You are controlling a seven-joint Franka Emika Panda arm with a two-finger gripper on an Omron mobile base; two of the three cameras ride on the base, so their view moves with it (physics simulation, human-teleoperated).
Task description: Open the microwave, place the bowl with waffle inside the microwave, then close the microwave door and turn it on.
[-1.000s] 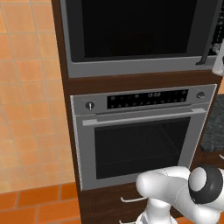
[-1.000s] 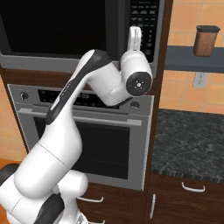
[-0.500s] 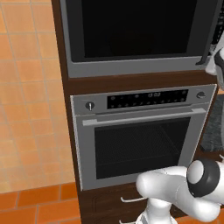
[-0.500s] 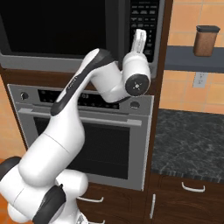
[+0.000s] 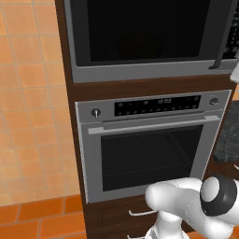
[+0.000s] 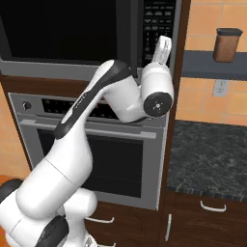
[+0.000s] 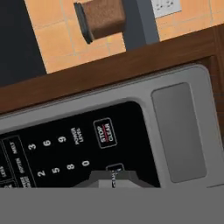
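Kitchen wall unit | microwave top cropped | fingers pinched together at keypad

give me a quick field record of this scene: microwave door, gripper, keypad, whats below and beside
microwave door: closed
gripper: shut, raised at the microwave keypad
button nearest the fingertips: one below the stop/clear button, label partly hidden
below microwave: silver oven, door closed
beside: brown canister on a shelf, dark stone counter
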